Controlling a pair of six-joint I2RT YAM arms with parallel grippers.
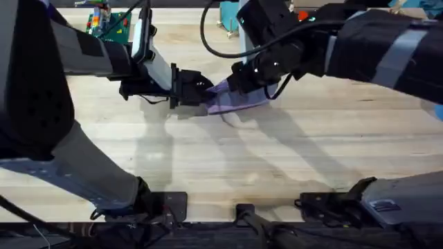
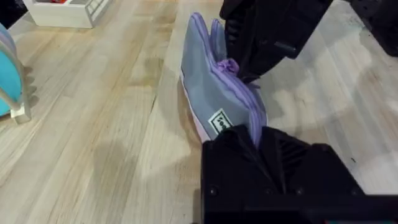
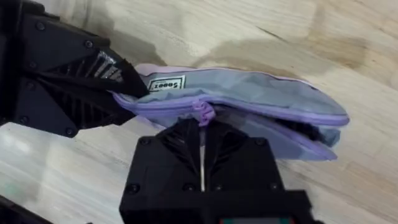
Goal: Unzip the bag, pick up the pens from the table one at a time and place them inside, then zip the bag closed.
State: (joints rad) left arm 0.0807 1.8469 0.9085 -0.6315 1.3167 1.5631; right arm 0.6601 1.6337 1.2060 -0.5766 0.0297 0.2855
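Note:
The lavender bag is held above the wooden table at mid-table, between both arms. My left gripper is shut on the bag's end next to the white label, its fingertips pinching the fabric. My right gripper is shut on the purple zipper pull, which sits partway along the zipper. Beyond the pull, the bag's mouth gapes open. In the left wrist view my right gripper hangs over the pull. The pens are out of view.
A white tray and a teal object stand off to the bag's side. Green and coloured items and a teal thing sit along the table's far edge. Bare planks stretch toward the near edge.

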